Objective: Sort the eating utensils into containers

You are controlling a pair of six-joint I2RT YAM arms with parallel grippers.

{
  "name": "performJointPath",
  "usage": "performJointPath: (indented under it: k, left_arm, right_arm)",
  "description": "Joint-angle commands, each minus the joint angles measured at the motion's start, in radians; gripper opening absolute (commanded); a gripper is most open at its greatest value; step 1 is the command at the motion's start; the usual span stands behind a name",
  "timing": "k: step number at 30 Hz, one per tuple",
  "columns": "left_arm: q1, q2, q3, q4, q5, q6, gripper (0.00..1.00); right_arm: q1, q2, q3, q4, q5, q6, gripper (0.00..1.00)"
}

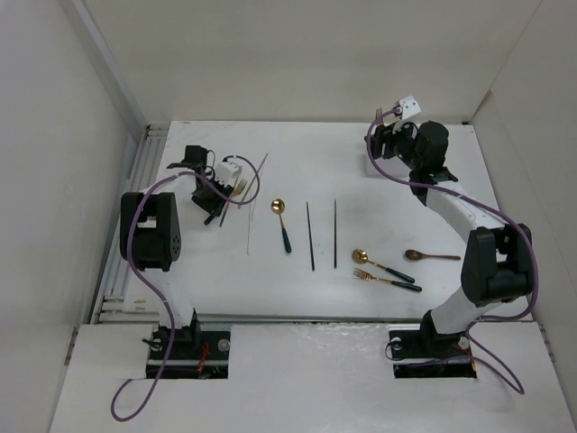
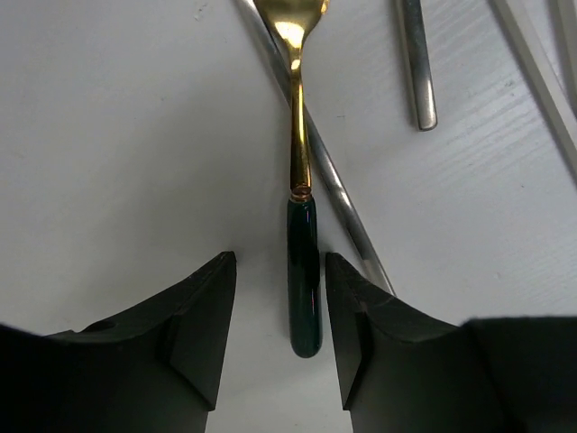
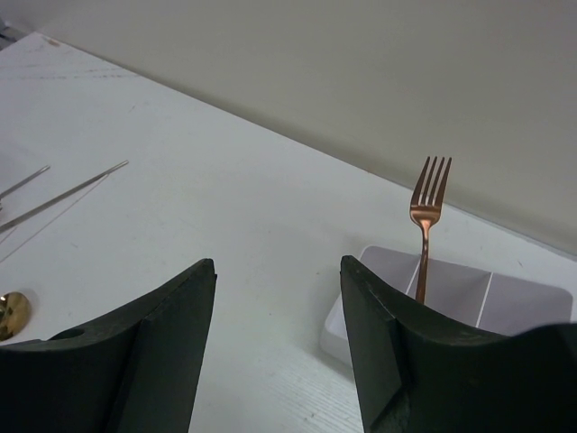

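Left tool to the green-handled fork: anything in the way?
Nothing visible. The fork lies with its green handle between the open jaws of the left tool. A silver chopstick crosses under the fork's neck and ends close beside the tool.

My left claw (image 2: 278, 298) has only a narrow slot to work in. The green-handled fork (image 2: 303, 289) lies between its fingers, and a silver chopstick (image 2: 338, 194) crosses that fork and runs in behind one finger. My right claw (image 3: 278, 307) has bare table (image 3: 225, 234) ahead. The white holder (image 3: 335, 329) and its upright copper fork (image 3: 427, 203) stand in the way just past one finger, near the table's far edge.
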Motion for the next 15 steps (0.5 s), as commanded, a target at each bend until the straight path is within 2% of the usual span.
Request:
performJointPath:
  k: [1,5,9,10,11,15]
  left_arm:
    - [0.0,0.025,0.021,0.008,-0.03,0.005,0.41]
    - [-0.02,0.054,0.021,0.008,-0.054,-0.015,0.37]
    - [-0.02,0.085,0.021,-0.001,-0.054,-0.035,0.18]
    - [-0.02,0.085,0.021,-0.001,-0.054,-0.049,0.04]
    - [-0.02,0.085,0.021,-0.001,-0.044,-0.06,0.0]
    - [-0.02,0.055,0.034,0.008,0.007,-0.094,0.0]
  right_arm:
    - [0.014,-0.038,0.005,0.025,0.008,-0.007,0.63]
    - [0.014,-0.038,0.005,0.025,0.008,-0.007,0.63]
    - [0.014,-0.038,0.014,0.025,0.017,-0.007,0.63]
    - [0.014,-0.047,0.014,0.025,0.017,-0.007,0.63]
    - [0.014,-0.047,0.014,0.016,0.017,-0.007,0.63]
    - [0.023,-0.047,0.014,0.016,0.017,-0.016,0.63]
